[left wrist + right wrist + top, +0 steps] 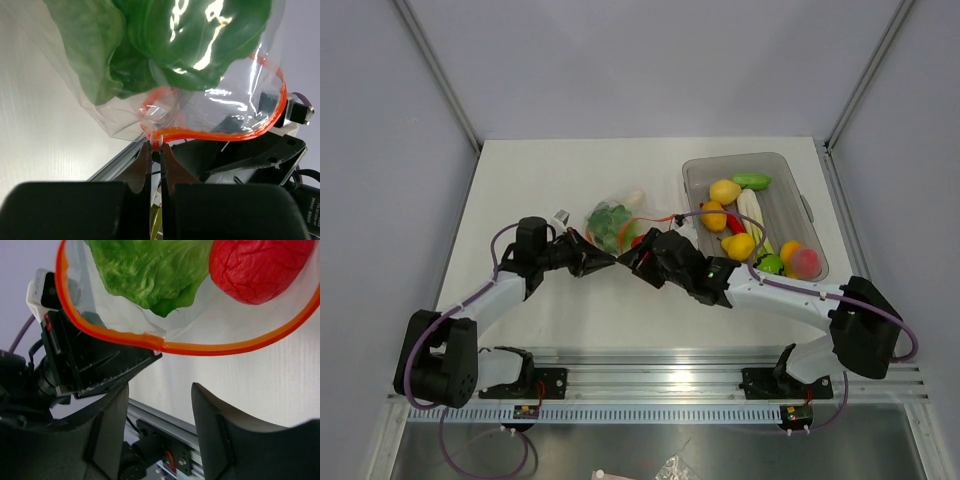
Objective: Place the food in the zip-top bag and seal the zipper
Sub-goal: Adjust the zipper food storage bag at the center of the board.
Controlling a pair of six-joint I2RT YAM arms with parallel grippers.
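The clear zip-top bag (617,226) lies mid-table with a green lettuce (609,222) and a red food inside. In the left wrist view my left gripper (156,146) is shut on one end of the red-orange zipper (225,135), under the bag with the lettuce (150,45). In the top view it (603,262) is at the bag's near edge. My right gripper (631,262) is right beside it. In the right wrist view it (160,400) is open and empty just below the curved, open zipper (200,348), with lettuce (150,270) and red food (255,267) beyond.
A grey translucent tub (802,206) at the back right holds several toy foods: a yellow lemon (725,191), a green piece (752,181), a white one (750,210) and a peach (805,262). A metal rail runs along the near table edge.
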